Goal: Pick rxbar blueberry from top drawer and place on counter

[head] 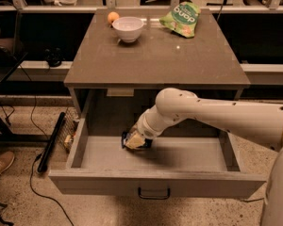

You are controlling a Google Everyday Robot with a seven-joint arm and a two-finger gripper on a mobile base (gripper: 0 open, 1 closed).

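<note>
Reaching inside top drawer [104, 184], pincer [134, 141] touches rxbar blueberry [126, 138].

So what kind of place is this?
Probably a robot test lab: the gripper reaches into the open top drawer, and a bowl and snack bag sit on the counter.
</note>
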